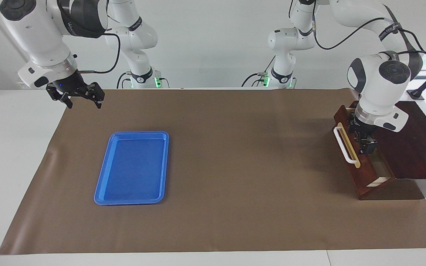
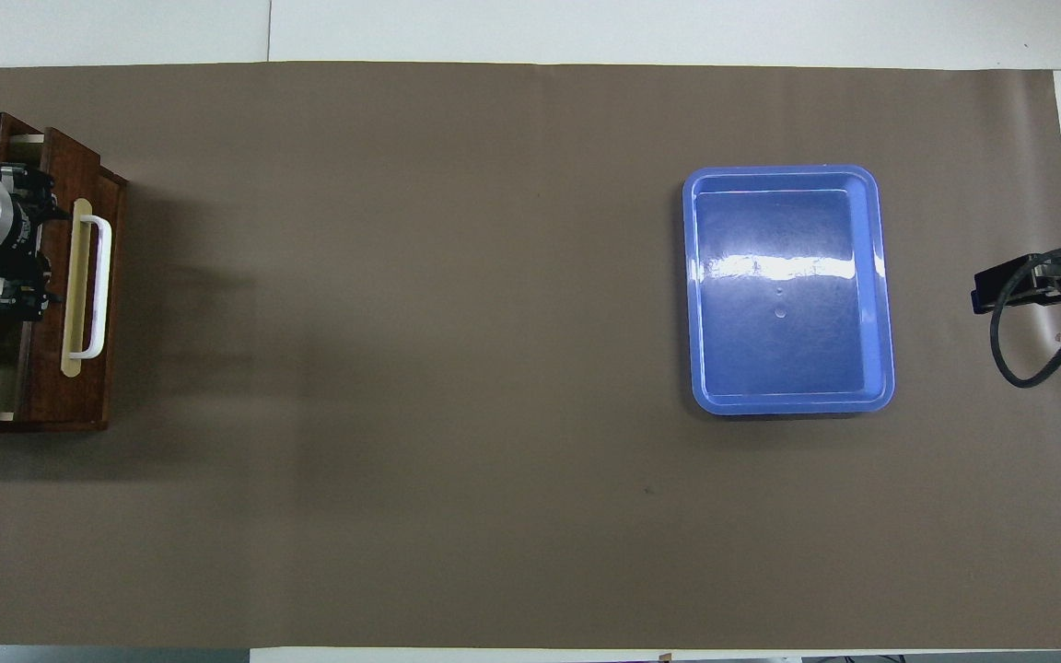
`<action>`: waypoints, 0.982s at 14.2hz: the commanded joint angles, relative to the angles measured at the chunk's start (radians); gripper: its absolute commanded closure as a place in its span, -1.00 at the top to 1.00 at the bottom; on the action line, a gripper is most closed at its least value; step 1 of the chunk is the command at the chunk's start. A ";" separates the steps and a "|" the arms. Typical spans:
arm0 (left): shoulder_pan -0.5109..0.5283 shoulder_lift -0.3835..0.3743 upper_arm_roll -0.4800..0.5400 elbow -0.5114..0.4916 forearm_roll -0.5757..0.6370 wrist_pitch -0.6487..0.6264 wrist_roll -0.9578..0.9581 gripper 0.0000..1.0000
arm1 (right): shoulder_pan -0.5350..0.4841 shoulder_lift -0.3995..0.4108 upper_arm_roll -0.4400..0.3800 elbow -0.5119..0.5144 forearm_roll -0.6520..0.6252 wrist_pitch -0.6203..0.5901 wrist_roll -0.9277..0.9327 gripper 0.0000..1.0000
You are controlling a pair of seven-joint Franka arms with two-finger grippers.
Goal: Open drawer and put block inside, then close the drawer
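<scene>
At the table's left-arm end, left gripper [image 1: 362, 140] spread wide at nearly shut drawer [image 1: 357, 162], right gripper [image 1: 81, 98] wide, waiting, at eleven o'clock of blue tray [image 1: 133, 168].

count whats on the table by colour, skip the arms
blue: 1, the blue tray
dark reddish-brown: 1, the wooden box with its drawer, nearly shut
white: 1, the bar handle on the drawer front
brown: 1, the table mat
yellow block: 0 in view
total: 4
</scene>
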 commanded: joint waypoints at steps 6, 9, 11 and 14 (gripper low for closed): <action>0.110 0.012 -0.007 0.010 0.022 0.017 0.151 1.00 | -0.011 -0.022 0.010 -0.023 -0.014 -0.001 -0.019 1.00; 0.064 0.007 -0.016 0.017 0.019 -0.033 0.159 1.00 | -0.011 -0.022 0.010 -0.023 -0.014 -0.001 -0.019 1.00; 0.029 -0.007 -0.022 0.024 0.010 -0.087 0.206 1.00 | -0.011 -0.022 0.010 -0.023 -0.014 -0.001 -0.019 1.00; -0.004 -0.039 -0.036 0.064 -0.085 -0.167 0.304 1.00 | -0.011 -0.022 0.010 -0.023 -0.014 -0.001 -0.019 1.00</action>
